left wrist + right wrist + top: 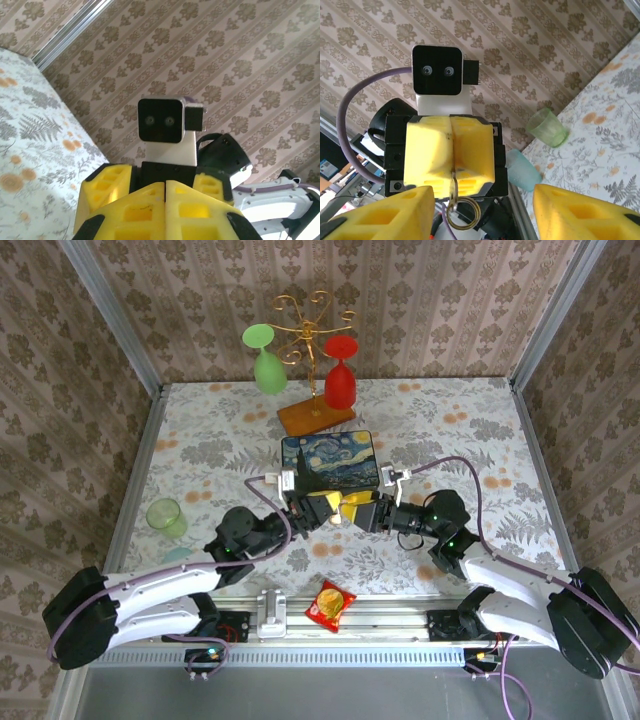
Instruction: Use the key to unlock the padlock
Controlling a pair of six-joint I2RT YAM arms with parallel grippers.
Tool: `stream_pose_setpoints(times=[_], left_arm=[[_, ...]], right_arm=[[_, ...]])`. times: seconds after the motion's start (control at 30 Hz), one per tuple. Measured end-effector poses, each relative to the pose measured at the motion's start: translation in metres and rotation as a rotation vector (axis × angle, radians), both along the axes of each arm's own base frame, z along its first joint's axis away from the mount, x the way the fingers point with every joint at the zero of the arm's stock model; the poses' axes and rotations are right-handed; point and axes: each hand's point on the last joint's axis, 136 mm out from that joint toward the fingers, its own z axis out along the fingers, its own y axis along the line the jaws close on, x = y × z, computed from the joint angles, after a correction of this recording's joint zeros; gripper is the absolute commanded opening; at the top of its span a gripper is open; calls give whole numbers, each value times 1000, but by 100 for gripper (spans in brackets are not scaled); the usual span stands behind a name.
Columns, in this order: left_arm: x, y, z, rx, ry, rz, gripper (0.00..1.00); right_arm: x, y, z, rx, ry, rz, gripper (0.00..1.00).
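In the right wrist view, the thin dark key sticks out of the seam between the two yellow fingers of my left gripper, which is shut on it. A brass-coloured key ring hangs below it. My right gripper faces it with its jaws spread wide and nothing between them. From above, the left gripper and right gripper meet tip to tip just in front of the starry-night box. The left wrist view has my own shut fingers low in the picture. The padlock is hidden.
A gold stand on a wooden base with a green glass and a red glass is at the back. A green cup stands at the left, and a teal cup stands near it. A red-and-yellow snack packet is at the near edge.
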Motion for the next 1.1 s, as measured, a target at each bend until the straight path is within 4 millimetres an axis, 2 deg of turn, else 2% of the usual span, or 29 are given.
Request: stream_pose_setpoints(times=[0.4, 0.53, 1.1], left_arm=[[7, -7, -6, 4, 3, 4, 0], [7, -7, -3, -7, -3, 4, 0], [7, -8, -8, -19, 15, 0, 0]], right_arm=[[-5, -1, 11, 39, -14, 19, 22], [-6, -2, 10, 42, -13, 20, 17], [-7, -6, 5, 43, -12, 0, 21]])
